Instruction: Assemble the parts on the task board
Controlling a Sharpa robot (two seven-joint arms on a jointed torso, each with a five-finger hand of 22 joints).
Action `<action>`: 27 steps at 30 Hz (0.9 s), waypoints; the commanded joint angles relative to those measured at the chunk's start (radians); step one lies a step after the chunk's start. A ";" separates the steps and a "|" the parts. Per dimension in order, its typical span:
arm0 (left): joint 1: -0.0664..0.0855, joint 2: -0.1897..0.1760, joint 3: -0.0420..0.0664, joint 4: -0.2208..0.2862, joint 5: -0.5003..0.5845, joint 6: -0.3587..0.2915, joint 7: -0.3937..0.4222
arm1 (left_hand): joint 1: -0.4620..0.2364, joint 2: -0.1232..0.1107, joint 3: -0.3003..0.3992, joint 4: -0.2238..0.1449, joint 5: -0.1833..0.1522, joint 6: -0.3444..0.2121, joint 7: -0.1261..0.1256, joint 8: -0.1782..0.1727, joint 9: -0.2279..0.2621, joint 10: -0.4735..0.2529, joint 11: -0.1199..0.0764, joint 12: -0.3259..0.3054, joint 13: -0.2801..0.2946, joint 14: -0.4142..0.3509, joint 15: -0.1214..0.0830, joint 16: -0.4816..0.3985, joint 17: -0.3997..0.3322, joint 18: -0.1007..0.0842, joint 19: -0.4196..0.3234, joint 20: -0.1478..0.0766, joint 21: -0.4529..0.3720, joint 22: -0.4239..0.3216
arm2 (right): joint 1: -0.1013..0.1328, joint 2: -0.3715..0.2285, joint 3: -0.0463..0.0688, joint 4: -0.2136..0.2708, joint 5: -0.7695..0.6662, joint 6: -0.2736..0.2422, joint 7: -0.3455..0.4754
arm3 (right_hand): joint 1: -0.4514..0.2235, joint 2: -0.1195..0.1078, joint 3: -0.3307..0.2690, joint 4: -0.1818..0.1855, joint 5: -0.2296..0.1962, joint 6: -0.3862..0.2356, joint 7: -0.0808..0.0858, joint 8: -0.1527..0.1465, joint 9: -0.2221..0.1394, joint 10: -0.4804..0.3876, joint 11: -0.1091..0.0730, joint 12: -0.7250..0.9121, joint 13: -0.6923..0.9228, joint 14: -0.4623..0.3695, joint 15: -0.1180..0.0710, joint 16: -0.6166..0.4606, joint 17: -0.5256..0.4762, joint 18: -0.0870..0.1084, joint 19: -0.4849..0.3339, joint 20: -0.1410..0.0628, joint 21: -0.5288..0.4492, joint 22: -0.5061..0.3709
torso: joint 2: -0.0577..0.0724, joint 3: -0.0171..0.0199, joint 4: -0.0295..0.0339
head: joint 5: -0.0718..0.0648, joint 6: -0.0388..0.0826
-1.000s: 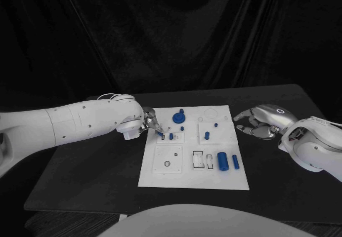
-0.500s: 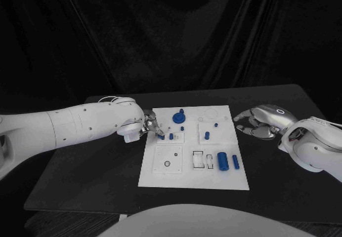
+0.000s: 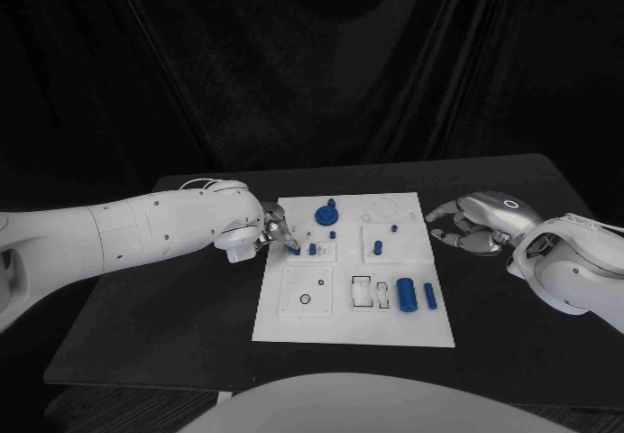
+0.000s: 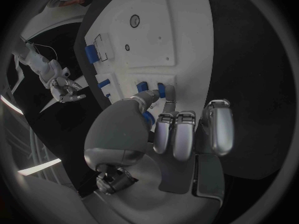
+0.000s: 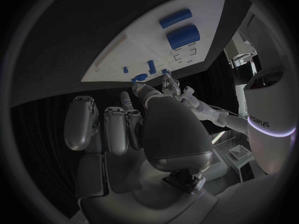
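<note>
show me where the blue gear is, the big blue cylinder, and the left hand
blue gear (image 3: 325, 215): head view, on its round top face, far part of the task board.
big blue cylinder (image 3: 406, 294): head view, on the middle of its side, near right of the board.
left hand (image 3: 276, 229): head view, on the silver fingers at the board's left edge.

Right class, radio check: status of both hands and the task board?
Left hand at task board left edge, fingertips on small blue parts. Right hand off board, holding nothing, fingers curled. Nothing blocking.

A black table (image 3: 169, 334) carries everything; the white task board (image 3: 358, 329) lies flat on its middle, its long side running away from the robot.
</note>
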 commanded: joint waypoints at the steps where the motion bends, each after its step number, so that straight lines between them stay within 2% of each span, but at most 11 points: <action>1: -0.008 0.004 -0.002 -0.001 -0.002 -0.002 0.015 | 0.001 0.011 0.013 -0.008 0.003 0.000 -0.011 -0.003 -0.001 0.103 -0.004 0.003 0.263 0.104 -0.006 0.003 0.263 0.002 -0.001 -0.001 -0.004 0.166 | -0.003 0.000 0.001 0.000 -0.002 -0.006 -0.014 | 0.004 -0.001 0.007 -0.001 0.003 0.005 -0.001 -0.006 -0.001 -0.001 0.007 -0.005 0.084 0.051 0.009 -0.003 0.020 0.007 -0.006 0.004 -0.005 0.171 | 0.001 -0.0001 -0.0004 | 0.000 0.000; 3: -0.008 0.005 -0.002 -0.002 -0.002 -0.003 0.016 | -0.005 0.011 0.015 -0.006 -0.009 -0.001 -0.009 -0.005 -0.002 0.103 -0.003 0.003 0.263 0.104 -0.006 0.003 0.263 0.002 -0.002 -0.001 -0.005 0.166 | -0.004 0.000 0.001 -0.001 -0.002 -0.006 -0.013 | 0.004 -0.001 0.007 -0.001 0.003 0.005 -0.001 -0.006 -0.001 -0.001 0.007 -0.005 0.084 0.051 0.009 -0.003 0.020 0.007 -0.006 0.004 -0.005 0.171 | 0.000 -0.0002 -0.0006 | 0.000 0.000; 4: -0.009 0.005 -0.002 -0.002 -0.002 -0.002 0.016 | -0.019 0.011 0.014 -0.001 -0.060 0.000 -0.011 -0.008 -0.005 0.103 -0.003 0.003 0.263 0.104 -0.005 0.003 0.263 0.001 -0.002 0.001 -0.006 0.166 | -0.004 0.000 0.001 -0.001 -0.002 -0.006 -0.013 | 0.004 -0.001 0.007 -0.001 0.003 0.005 -0.001 -0.006 -0.001 -0.001 0.007 -0.005 0.084 0.051 0.009 -0.003 0.020 0.007 -0.006 0.004 -0.005 0.171 | 0.000 -0.0002 -0.0004 | 0.000 0.000; 6: -0.009 0.005 -0.002 -0.002 -0.002 -0.001 0.017 | -0.032 0.011 0.007 0.006 -0.082 0.002 -0.009 -0.009 -0.008 0.103 -0.002 0.003 0.263 0.104 -0.004 0.003 0.263 0.002 -0.002 0.001 -0.008 0.166 | -0.005 0.000 0.001 -0.001 -0.002 -0.006 -0.013 | 0.004 -0.001 0.007 -0.001 0.003 0.005 -0.001 -0.006 -0.001 -0.001 0.007 -0.005 0.084 0.051 0.009 -0.003 0.020 0.007 -0.006 0.004 -0.005 0.171 | 0.000 -0.0002 -0.0002 | 0.001 0.000; 8: -0.010 0.005 -0.002 -0.003 -0.002 0.002 0.017 | -0.052 0.014 -0.009 0.021 -0.150 0.004 -0.009 -0.012 -0.012 0.103 0.000 0.003 0.263 0.104 -0.003 0.003 0.263 0.002 -0.003 0.001 -0.010 0.167 | -0.005 0.000 0.001 -0.002 -0.002 -0.006 -0.013 | 0.004 -0.001 0.007 -0.001 0.003 0.005 -0.001 -0.006 -0.001 -0.001 0.007 -0.005 0.084 0.051 0.009 -0.003 0.020 0.007 -0.006 0.004 -0.005 0.171 | 0.000 0.0000 -0.0002 | 0.001 0.000; 10: -0.010 0.005 -0.002 -0.003 -0.002 0.005 0.016 | -0.096 0.011 -0.057 0.058 -0.244 0.001 -0.002 -0.027 -0.027 0.103 0.005 0.003 0.263 0.104 0.001 0.003 0.263 0.003 -0.005 0.005 -0.015 0.168 | -0.006 0.000 0.001 -0.002 -0.002 -0.006 -0.013 | 0.004 -0.001 0.007 -0.001 0.003 0.005 -0.001 -0.006 -0.001 -0.001 0.007 -0.005 0.084 0.051 0.009 -0.003 0.020 0.007 -0.006 0.004 -0.005 0.171 | 0.000 0.0001 -0.0001 | 0.001 0.000; 13: -0.010 0.006 -0.002 -0.004 -0.002 0.009 0.016 | -0.125 0.007 -0.101 0.085 -0.288 0.003 0.004 -0.039 -0.040 0.103 0.010 0.003 0.263 0.104 0.005 0.003 0.263 0.003 -0.004 0.008 -0.017 0.169 | -0.007 0.000 0.001 -0.002 -0.002 -0.005 -0.013 | 0.004 -0.001 0.007 -0.001 0.003 0.005 -0.001 -0.006 -0.001 -0.001 0.007 -0.005 0.084 0.051 0.009 -0.003 0.020 0.007 -0.006 0.004 -0.005 0.171 | 0.000 -0.0001 0.0001 | 0.001 0.000; 15: -0.011 0.006 -0.002 -0.005 -0.002 0.011 0.016 | -0.161 0.002 -0.151 0.116 -0.347 0.007 0.009 -0.049 -0.050 0.103 0.014 0.003 0.263 0.104 0.010 0.003 0.263 0.003 -0.004 0.012 -0.019 0.171 | -0.008 0.000 0.001 -0.003 -0.002 -0.006 -0.013 | 0.004 -0.001 0.007 -0.001 0.003 0.005 -0.001 -0.006 -0.001 -0.001 0.007 -0.005 0.084 0.051 0.009 -0.003 0.020 0.007 -0.006 0.004 -0.005 0.171 | 0.000 -0.0001 0.0000 | 0.001 0.000; 17: -0.011 0.006 -0.002 -0.006 -0.002 0.014 0.017 | -0.182 0.000 -0.178 0.134 -0.365 0.009 0.010 -0.052 -0.053 0.103 0.016 0.003 0.263 0.104 0.011 0.003 0.263 0.003 -0.004 0.014 -0.020 0.172 | -0.009 0.000 0.001 -0.003 -0.002 -0.006 -0.013 | 0.004 -0.001 0.007 -0.001 0.003 0.005 -0.001 -0.006 -0.001 -0.001 0.007 -0.005 0.084 0.051 0.009 -0.003 0.020 0.007 -0.006 0.004 -0.005 0.171 | 0.000 -0.0001 -0.0001 | 0.001 0.000; 20: -0.011 0.006 -0.002 -0.007 -0.002 0.015 0.017 | -0.205 -0.003 -0.217 0.157 -0.371 0.015 0.010 -0.054 -0.056 0.103 0.016 0.003 0.263 0.104 0.011 0.003 0.263 0.004 -0.004 0.015 -0.023 0.173 | -0.010 0.000 0.001 -0.003 -0.002 -0.006 -0.013 | 0.004 -0.001 0.007 -0.001 0.003 0.005 -0.001 -0.006 -0.001 -0.001 0.007 -0.005 0.084 0.051 0.009 -0.003 0.020 0.007 -0.006 0.004 -0.005 0.171 | 0.000 -0.0001 -0.0003 | 0.000 0.000; 27: -0.011 0.005 -0.002 -0.008 -0.002 0.015 0.022 | -0.209 -0.002 -0.242 0.168 -0.371 0.025 0.008 -0.049 -0.053 0.103 0.015 0.003 0.263 0.104 0.011 0.003 0.263 0.004 -0.003 0.015 -0.023 0.175 | -0.011 -0.001 0.001 -0.003 -0.002 -0.006 -0.013 | 0.004 -0.001 0.007 -0.001 0.003 0.005 -0.001 -0.006 -0.001 -0.001 0.007 -0.005 0.084 0.051 0.009 -0.003 0.020 0.007 -0.006 0.004 -0.005 0.171 | 0.000 -0.0001 -0.0003 | -0.001 0.000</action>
